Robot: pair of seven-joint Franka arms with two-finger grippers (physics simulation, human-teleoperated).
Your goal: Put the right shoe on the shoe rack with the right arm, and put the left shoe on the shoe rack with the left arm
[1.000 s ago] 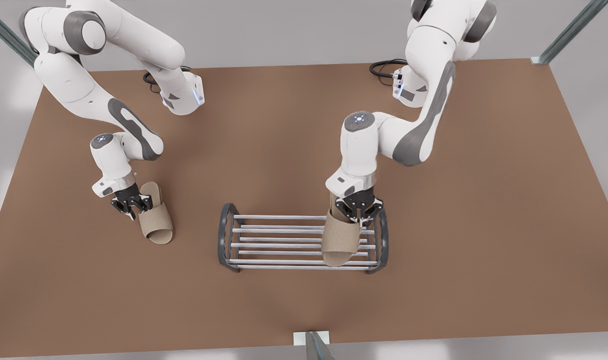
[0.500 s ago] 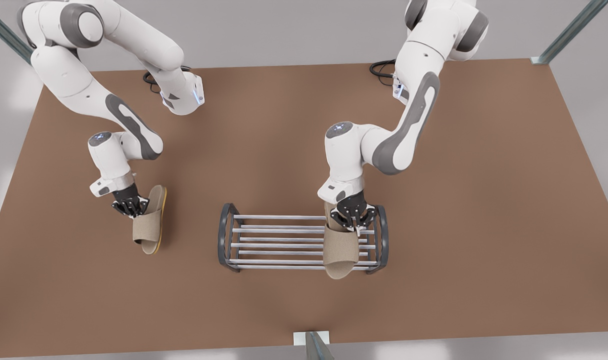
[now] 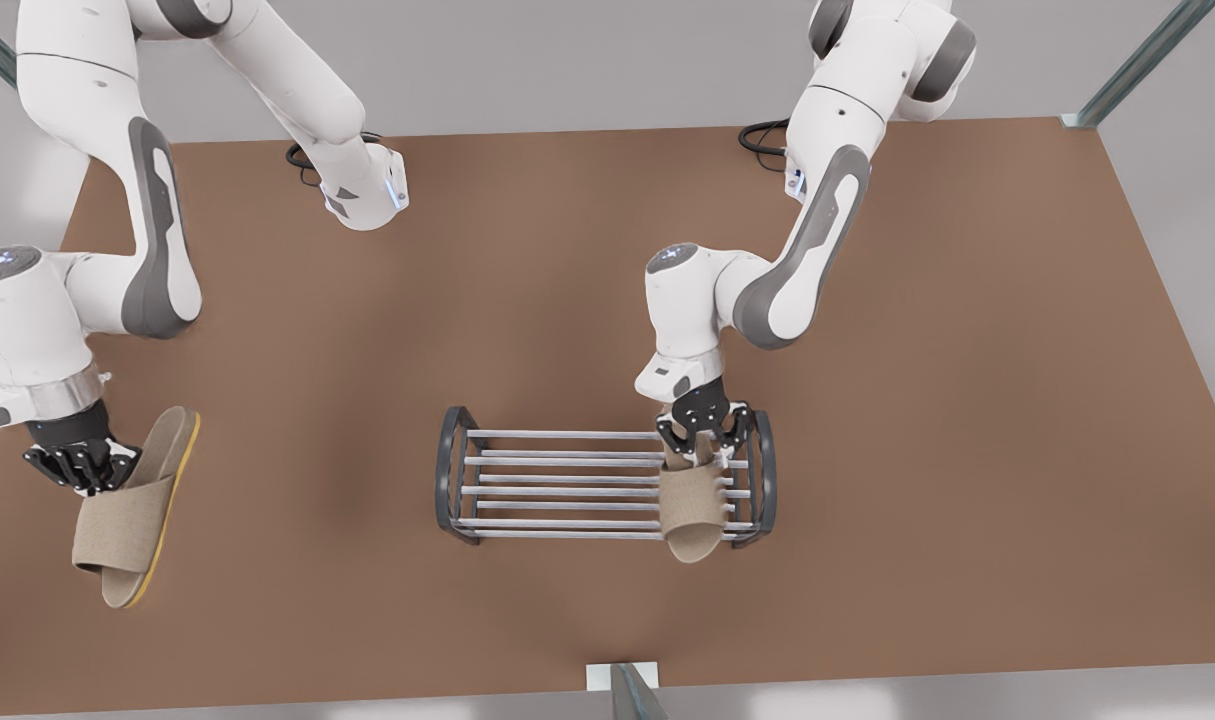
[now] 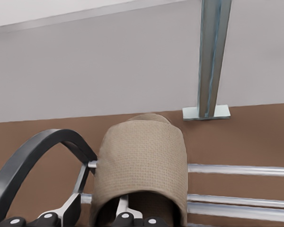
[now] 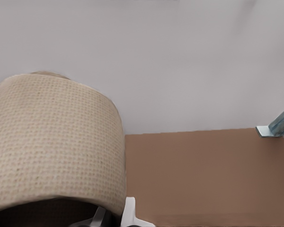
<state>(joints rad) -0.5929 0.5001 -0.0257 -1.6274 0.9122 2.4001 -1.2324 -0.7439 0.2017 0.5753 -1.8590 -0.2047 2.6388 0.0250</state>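
Since a second ago our right claw [image 3: 72, 466] has lifted its right shoe [image 3: 132, 508] off the counter [image 3: 967, 400] while our left claw [image 3: 705, 432], now open, has released the left shoe [image 3: 694, 505] onto the shoe rack [image 3: 567, 485], and we should draw that claw back next.

We look down at the counter [image 3: 527, 300] from high up; each wrist camera sits close behind a slipper, facing the far wall.
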